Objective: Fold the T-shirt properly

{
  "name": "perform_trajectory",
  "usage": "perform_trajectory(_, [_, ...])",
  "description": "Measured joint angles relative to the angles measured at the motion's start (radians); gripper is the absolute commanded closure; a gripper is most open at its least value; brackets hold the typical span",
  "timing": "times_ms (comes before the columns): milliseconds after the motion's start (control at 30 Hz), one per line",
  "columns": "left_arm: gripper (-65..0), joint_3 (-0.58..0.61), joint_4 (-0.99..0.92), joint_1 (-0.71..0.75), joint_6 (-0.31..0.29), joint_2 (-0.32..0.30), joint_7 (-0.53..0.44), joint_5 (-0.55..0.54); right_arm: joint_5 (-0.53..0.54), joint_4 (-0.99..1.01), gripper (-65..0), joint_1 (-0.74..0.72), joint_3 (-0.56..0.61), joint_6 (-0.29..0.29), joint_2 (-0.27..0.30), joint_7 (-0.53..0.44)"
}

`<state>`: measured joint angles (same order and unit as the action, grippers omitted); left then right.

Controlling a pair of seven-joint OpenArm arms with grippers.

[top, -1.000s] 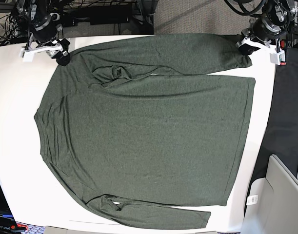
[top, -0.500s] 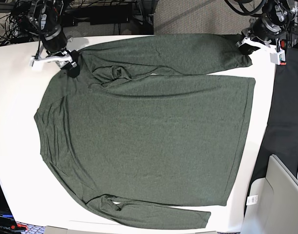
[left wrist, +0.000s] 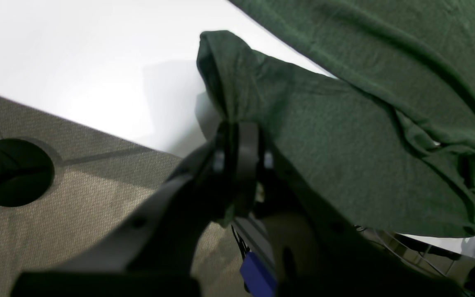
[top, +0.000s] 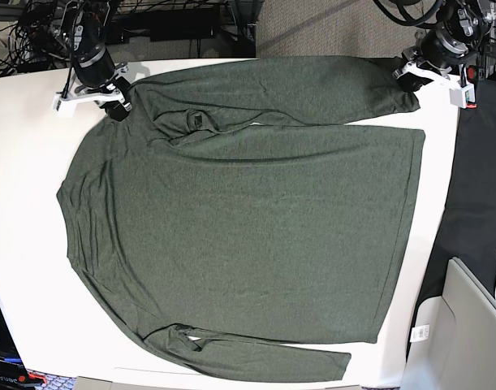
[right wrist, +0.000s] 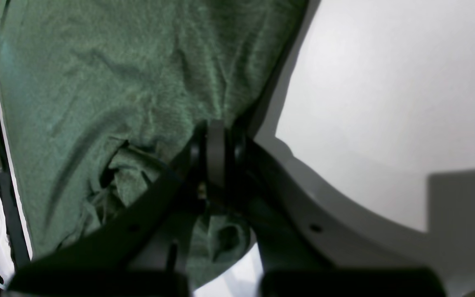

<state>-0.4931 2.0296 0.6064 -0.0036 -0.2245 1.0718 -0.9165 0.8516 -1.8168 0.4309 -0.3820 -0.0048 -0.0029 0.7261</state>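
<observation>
The dark olive-green T-shirt (top: 248,219) lies spread flat on the white table (top: 28,203), its far sleeve folded across the top and its near sleeve along the bottom. My left gripper (top: 406,77) is at the far right corner, shut on the far sleeve's cuff. In the left wrist view the gripper (left wrist: 241,136) pinches a bunch of the T-shirt (left wrist: 344,136). My right gripper (top: 120,108) is at the far left shoulder. In the right wrist view the gripper (right wrist: 216,132) is shut on the T-shirt's (right wrist: 97,82) edge.
A black cloth (top: 479,187) hangs along the table's right side. A grey box (top: 463,341) stands at the lower right. Cables and dark equipment crowd the back edge (top: 191,24). Grey carpet (left wrist: 56,231) shows beyond the table's far edge.
My right gripper moved right from the table's far left corner onto the shirt's shoulder and closed on the fabric. The left gripper kept its hold and place.
</observation>
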Motion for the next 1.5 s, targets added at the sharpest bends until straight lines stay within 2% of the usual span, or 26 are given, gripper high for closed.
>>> perform_trajectory(133, [0.0,0.000,0.000,0.000,0.000,0.000,-0.001,0.000,-0.020,-0.095,-0.7,0.055,0.000,-0.019,-0.001,0.026])
perform_trajectory(367, [0.0,-0.001,0.020,0.008,-0.001,0.000,-0.004,0.000,0.000,-0.180,-0.7,0.132,-0.038,-0.011,0.022,0.021])
perform_trajectory(533, [0.0,-0.004,0.022,0.028,-0.001,-0.002,-0.005,-0.035,0.096,-0.188,-0.7,0.169,-0.092,-0.007,0.025,0.023])
perform_trajectory(633, [0.0,-0.023,0.022,0.050,-0.008,-0.008,-0.005,-0.067,0.140,-0.191,-0.7,0.199,-0.097,-0.003,0.069,0.023])
perform_trajectory(733, [0.0,-0.072,0.022,0.067,-0.005,-0.011,-0.005,-0.075,0.163,-0.191,-0.7,0.227,-0.102,-0.008,0.077,0.021])
perform_trajectory(800, [0.0,-0.105,0.022,0.075,-0.034,-0.020,-0.003,-0.109,0.183,-0.191,-0.7,0.245,-0.100,0.003,0.074,0.023])
perform_trajectory(900, [0.0,-0.148,0.022,0.083,-0.114,-0.040,-0.003,-0.147,0.188,-0.195,-0.7,0.265,-0.100,0.000,0.094,0.022])
perform_trajectory(1033, [0.0,-0.178,0.022,0.080,-0.132,-0.038,0.001,-0.176,0.207,-0.198,-0.7,0.273,-0.101,0.001,0.095,0.022])
perform_trajectory(1267, [0.0,-0.177,0.022,0.072,-0.132,-0.039,0.000,-0.194,0.198,-0.202,-0.8,0.230,-0.096,0.000,0.094,0.021])
perform_trajectory(1367, [0.0,-0.175,0.021,0.048,-0.132,-0.038,0.002,-0.191,0.110,-0.202,-1.1,0.202,-0.081,-0.004,0.091,0.021])
perform_trajectory(1433, [0.0,-0.175,0.021,0.031,-0.133,-0.039,0.000,-0.195,0.067,-0.200,-4.0,0.195,-0.050,-0.015,0.093,0.022])
perform_trajectory(1500, [0.0,-0.174,0.021,0.025,-0.135,-0.039,0.002,-0.195,0.063,-0.199,-11.0,0.184,-0.033,-0.010,0.089,0.031])
